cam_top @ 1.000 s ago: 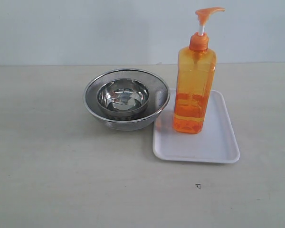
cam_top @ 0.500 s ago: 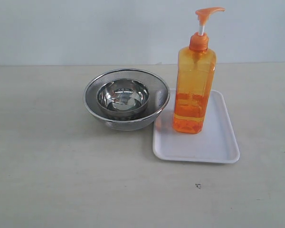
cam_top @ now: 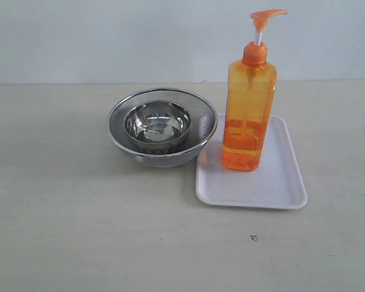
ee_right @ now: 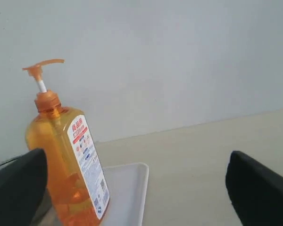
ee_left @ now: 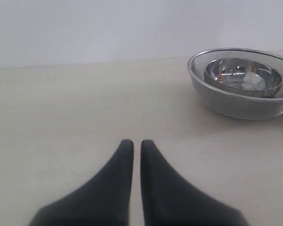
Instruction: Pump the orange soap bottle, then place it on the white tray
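Orange soap bottle (cam_top: 248,109) stands upright on the white tray (cam_top: 280,182), toward the tray's rear corner nearest the strainer. Pump head (cam_top: 264,15) is raised, with white stem showing below it. Liquid fills the lower part of the bottle.

Right gripper (ee_right: 137,169): fingers spread wide, nothing between them, nothing held. The bottle stands ahead of it, close to one finger (ee_right: 19,183) and well apart from the other. No contact with either. The white-red label (ee_right: 87,160) faces this camera; its print is too small to read.

Left gripper (ee_left: 137,143): the two black fingers are drawn almost together with only a thin slit between the tips, gripping nothing. It sits well above bare table (cam_top: 79,231). The bottle is not in this wrist view.

Steel mesh strainer (cam_top: 201,115) sits just beside the tray with a steel bowl (cam_top: 158,125) inside it. Its rim overlaps the tray's rear left corner in the exterior view; whether they touch I cannot tell.

Hidden or cut off: the bottle's base and the tray's near end run out of the right wrist picture. The strainer's right side is clipped in the left wrist picture. Both grippers are seen only from their own wrist cameras.
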Controlling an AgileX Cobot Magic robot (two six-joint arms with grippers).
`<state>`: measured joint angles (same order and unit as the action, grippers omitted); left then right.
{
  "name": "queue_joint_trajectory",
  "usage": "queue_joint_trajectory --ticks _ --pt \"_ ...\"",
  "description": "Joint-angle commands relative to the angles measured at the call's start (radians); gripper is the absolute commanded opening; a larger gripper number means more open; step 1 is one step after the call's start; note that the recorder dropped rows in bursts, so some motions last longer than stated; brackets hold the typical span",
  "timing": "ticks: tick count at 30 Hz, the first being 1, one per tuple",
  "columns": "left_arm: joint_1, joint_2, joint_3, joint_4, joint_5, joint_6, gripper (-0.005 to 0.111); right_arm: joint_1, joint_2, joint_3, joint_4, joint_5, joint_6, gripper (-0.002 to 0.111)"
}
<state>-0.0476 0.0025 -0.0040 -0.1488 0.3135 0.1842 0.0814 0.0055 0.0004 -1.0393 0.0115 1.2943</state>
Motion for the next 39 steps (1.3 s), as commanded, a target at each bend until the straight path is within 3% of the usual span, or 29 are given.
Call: queue_joint_trajectory --ticks 1,4,8,16,21,39 --pt "0.003 -0.003 0.004 0.004 -0.003 0.004 0.005 -0.003 -0.005 0.000 0.741 0.023 -0.830 0.093" --pt "0.003 -0.003 0.004 0.004 -0.003 0.004 0.005 -0.003 -0.005 0.000 1.140 0.025 -1.246 0.093" --pt "0.003 -0.003 0.004 0.004 -0.003 0.004 0.005 -0.003 -0.005 0.000 1.337 0.061 -1.466 0.093" --pt "0.003 -0.003 0.004 0.004 -0.003 0.004 0.005 -0.003 -0.005 0.000 1.214 0.222 -1.446 0.093" --pt "0.003 -0.003 0.004 0.004 -0.003 0.004 0.005 -0.003 -0.005 0.000 0.974 0.279 -1.192 0.093" --pt "0.003 -0.003 0.004 0.004 -0.003 0.004 0.005 -0.003 -0.005 0.000 0.948 0.312 -1.158 0.093"
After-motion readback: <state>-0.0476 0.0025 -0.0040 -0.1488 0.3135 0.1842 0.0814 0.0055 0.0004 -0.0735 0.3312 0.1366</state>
